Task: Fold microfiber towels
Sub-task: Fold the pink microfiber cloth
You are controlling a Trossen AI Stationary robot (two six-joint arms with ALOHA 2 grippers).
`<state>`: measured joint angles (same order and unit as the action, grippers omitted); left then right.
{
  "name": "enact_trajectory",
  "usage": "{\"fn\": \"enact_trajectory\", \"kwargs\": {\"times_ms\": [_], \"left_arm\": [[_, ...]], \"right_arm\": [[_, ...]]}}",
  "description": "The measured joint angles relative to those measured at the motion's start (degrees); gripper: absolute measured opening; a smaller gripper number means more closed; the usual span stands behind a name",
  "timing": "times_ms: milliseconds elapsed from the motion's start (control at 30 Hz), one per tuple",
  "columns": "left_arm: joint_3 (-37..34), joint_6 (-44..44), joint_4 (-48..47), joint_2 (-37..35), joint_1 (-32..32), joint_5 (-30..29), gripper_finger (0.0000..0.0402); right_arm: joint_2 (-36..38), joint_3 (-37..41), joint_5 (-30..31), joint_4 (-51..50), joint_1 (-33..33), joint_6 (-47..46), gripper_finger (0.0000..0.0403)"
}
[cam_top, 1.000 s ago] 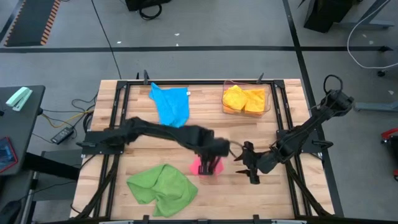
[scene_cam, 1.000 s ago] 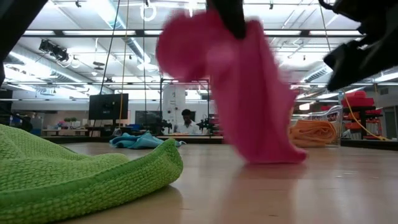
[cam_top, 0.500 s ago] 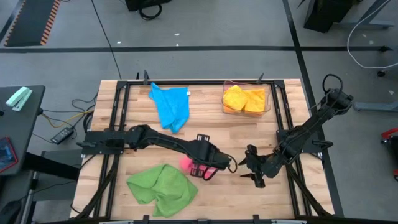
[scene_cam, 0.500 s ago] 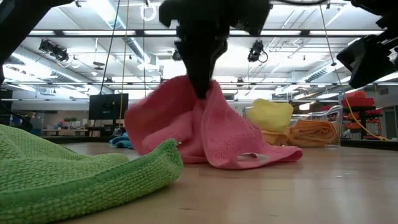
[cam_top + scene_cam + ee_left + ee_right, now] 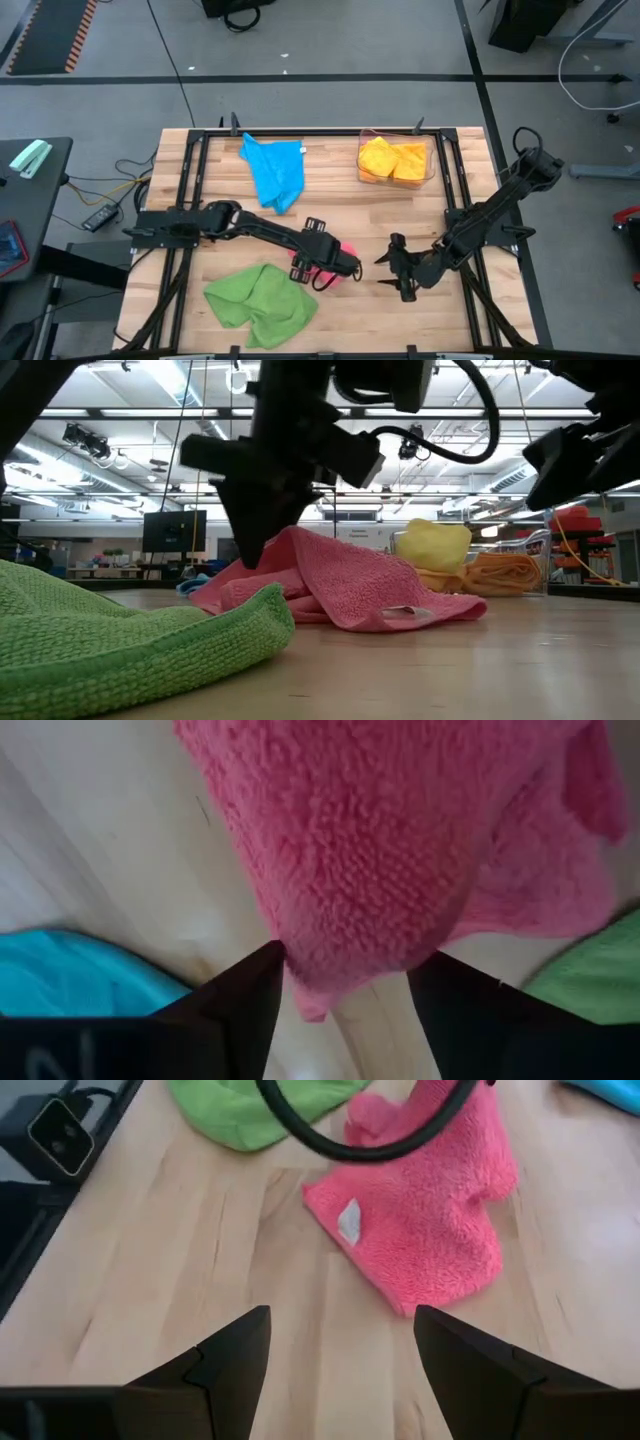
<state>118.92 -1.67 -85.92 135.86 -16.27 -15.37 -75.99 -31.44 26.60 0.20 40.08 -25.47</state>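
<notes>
Pink towel (image 5: 340, 585) lies crumpled on the wooden table (image 5: 480, 670).

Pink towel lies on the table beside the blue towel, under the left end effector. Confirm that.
Wrong on the neighbour: in the high view the pink towel lies beside the green towel, under the left end effector. The blue towel is at the table's far edge.

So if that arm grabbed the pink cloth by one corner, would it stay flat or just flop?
Probably flop: the pink towel already lies crumpled in soft folds on the table. It looks light and thin, so it would likely drape. Its fuzzy pile should grip rather than slip.
</notes>
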Motion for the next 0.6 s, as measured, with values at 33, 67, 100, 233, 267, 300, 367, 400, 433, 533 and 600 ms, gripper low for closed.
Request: {"fn": "enact_trajectory", "kwargs": {"times_ms": [33,67,100,233,267,300,367,400,433,533,600], "left_arm": [[-1.9,0.5,1.6,-0.8,0.0,-0.3,0.0217],[-4.4,0.8,4.1,-2.1,0.0,-0.3,0.0210],[-7.3,0.9,7.1,-3.7,-0.1,-0.3,0.0202],[-19.9,0.8,19.3,-11.9,-0.1,-0.3,0.0166],[-22.7,0.6,22.1,-14.0,-0.3,-0.2,0.0157],[-25.3,0.3,25.4,-16.0,-0.4,0.0,0.0149],[-30.2,0.0,31.0,-19.9,-0.8,0.1,0.0133],[-32.3,-0.1,32.7,-21.6,-1.1,0.1,0.0127],[-34.4,-0.2,34.4,-23.0,-1.4,0.1,0.0121],[-40.0,-1.7,39.4,-26.7,-1.8,0.3,0.0106],[-43.5,-2.5,42.5,-28.6,-1.7,0.3,0.0098]], "right_arm": [[-0.7,0.0,0.1,0.6,-0.1,0.0,0.0256],[-1.3,0.0,0.0,0.7,-0.2,0.0,0.0256],[-1.8,0.0,-0.1,0.6,0.0,-0.1,0.0256],[-2.9,0.0,-0.3,0.8,0.3,-0.3,0.0256],[-2.9,0.0,-0.2,1.2,0.3,-0.3,0.0256],[-2.8,0.0,-0.2,1.3,0.3,-0.3,0.0256],[-2.7,0.0,0.2,1.8,0.3,0.6,0.0256],[-2.9,0.0,0.4,2.9,0.0,1.2,0.0256],[-3.1,0.0,0.4,3.8,-0.4,2.0,0.0256],[-3.7,0.0,0.4,6.8,-1.7,4.7,0.0256],[-3.9,0.0,0.4,8.3,-2.4,6.9,0.0256]]}}
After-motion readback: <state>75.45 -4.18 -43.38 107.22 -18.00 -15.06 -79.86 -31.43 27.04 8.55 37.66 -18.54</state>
